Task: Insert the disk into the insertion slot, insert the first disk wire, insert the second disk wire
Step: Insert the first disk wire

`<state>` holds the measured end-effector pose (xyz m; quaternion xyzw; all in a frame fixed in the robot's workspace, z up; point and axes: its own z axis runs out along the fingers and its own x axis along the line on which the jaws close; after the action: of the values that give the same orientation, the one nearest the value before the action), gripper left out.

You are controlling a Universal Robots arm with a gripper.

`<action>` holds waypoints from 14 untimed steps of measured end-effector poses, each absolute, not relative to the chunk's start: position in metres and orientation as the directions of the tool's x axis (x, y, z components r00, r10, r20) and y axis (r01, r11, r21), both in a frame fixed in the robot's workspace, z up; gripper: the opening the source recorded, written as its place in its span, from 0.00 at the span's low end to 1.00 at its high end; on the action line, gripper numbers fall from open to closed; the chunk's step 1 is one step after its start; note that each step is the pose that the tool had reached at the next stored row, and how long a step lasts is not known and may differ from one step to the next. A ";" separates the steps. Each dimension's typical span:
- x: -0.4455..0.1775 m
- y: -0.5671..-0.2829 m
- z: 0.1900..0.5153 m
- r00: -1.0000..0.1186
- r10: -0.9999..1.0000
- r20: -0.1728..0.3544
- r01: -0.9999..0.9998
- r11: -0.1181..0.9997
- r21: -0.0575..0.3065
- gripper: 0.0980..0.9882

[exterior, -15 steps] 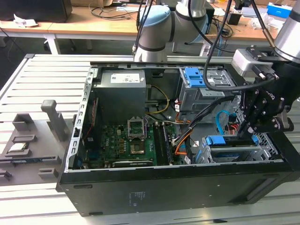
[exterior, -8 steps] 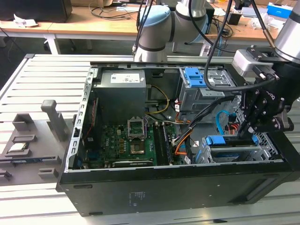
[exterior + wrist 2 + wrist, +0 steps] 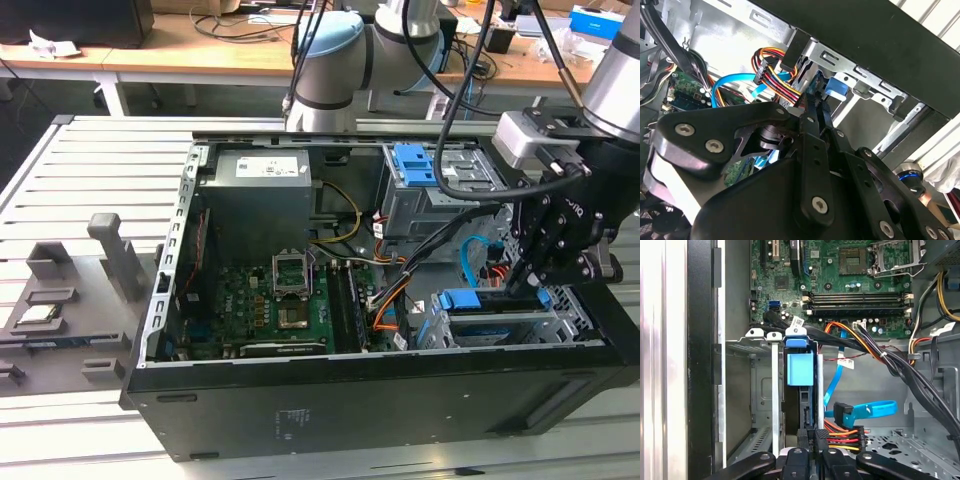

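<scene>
The disk [image 3: 478, 300] lies in the insertion slot [image 3: 505, 328] at the case's corner on the exterior view's right, its blue frame [image 3: 800, 368] showing in both wrist views [image 3: 836, 89]. My gripper [image 3: 522, 284] hangs right over the disk's end. Its fingers stand close together [image 3: 812, 102], shut on the black plug of the first disk wire [image 3: 844, 433], whose red-orange bundle [image 3: 782, 75] runs straight into the fingertips [image 3: 821, 439]. The second disk wire [image 3: 870, 409], a light-blue flat cable, loops loose beside it [image 3: 468, 258] with its plug end free.
A taller grey cage with a blue latch [image 3: 415, 165] stands behind the slot. Thick black cables [image 3: 900, 365] cross between the motherboard [image 3: 270, 310] and the bay. The power supply [image 3: 255, 195] fills the far corner. Grey fixtures [image 3: 110, 255] sit outside the case.
</scene>
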<state>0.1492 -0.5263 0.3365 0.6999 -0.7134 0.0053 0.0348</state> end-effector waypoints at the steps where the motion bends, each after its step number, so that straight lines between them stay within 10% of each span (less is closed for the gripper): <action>1: 0.149 -0.526 0.336 -0.018 -0.998 0.057 -0.999 0.020 0.041 0.08; 14: 0.149 -0.526 0.348 -0.018 -0.998 0.057 -0.999 0.020 0.041 0.16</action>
<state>0.1492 -0.5262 0.3476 0.6998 -0.7134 0.0052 0.0347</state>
